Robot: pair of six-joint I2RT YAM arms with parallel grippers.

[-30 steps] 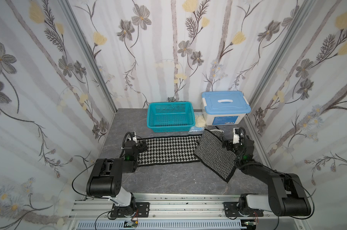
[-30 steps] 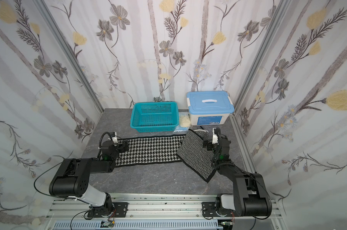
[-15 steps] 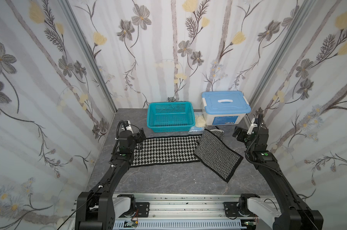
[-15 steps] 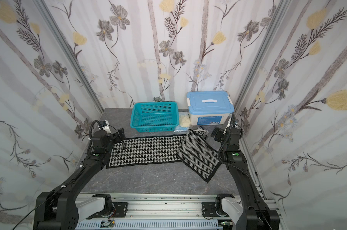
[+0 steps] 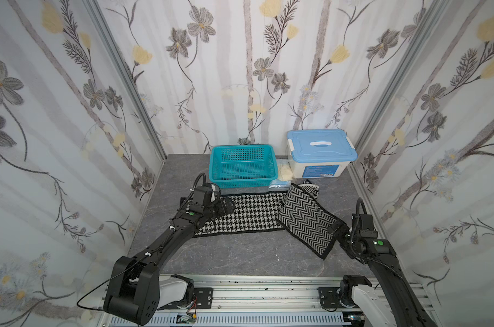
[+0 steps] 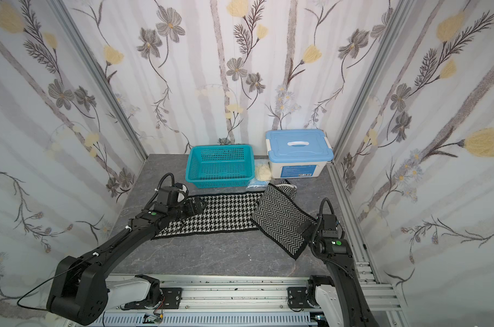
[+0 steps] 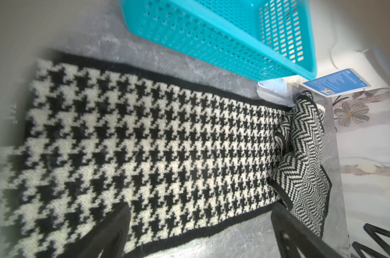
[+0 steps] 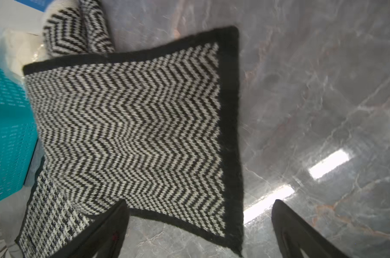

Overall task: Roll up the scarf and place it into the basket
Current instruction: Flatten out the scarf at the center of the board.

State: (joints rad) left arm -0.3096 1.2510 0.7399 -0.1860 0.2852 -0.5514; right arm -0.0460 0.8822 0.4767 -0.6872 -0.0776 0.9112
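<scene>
Lying unrolled on the grey marble table [image 5: 240, 254], the scarf [image 5: 254, 212] sits just in front of the basket [image 5: 243, 181], not in it. Its houndstooth stretch is flat on the left. The herringbone end is folded over at a slant on the right and reaches toward the near right corner. Left gripper [image 7: 200, 207] is over the houndstooth end, jaws spread wide, nothing held. Right gripper [image 8: 199, 202] is at the herringbone flap's near edge, jaws wide too, nothing held: one finger [image 8: 109, 225] over the cloth, the other over bare table. Beside the basket is a pale yellow lump [image 5: 285, 172], then a white box with a light blue lid [image 5: 319, 167]. The box has a blue label on its front, print too small to read.
</scene>
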